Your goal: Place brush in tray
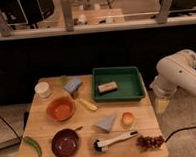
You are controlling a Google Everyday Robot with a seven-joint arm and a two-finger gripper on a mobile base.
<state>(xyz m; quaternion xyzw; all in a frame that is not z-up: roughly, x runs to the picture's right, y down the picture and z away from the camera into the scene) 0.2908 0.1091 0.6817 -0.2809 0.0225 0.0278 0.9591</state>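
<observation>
end effector [162,105] beside wooden table [42,127]

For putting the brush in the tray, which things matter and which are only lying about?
Needed: brush, tray, end effector beside the table's right edge.
Lying about: block in tray, orange bowl, maroon bowl, white cup, sponge, grapes, pepper.

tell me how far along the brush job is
Done: nothing. The white-handled brush with dark bristle head lies at the front of the wooden table, outside the dark-green rectangular plastic tray. In hand: nothing; the gripper hangs beyond the table's right edge. Left: grasp, carry, place.
</observation>
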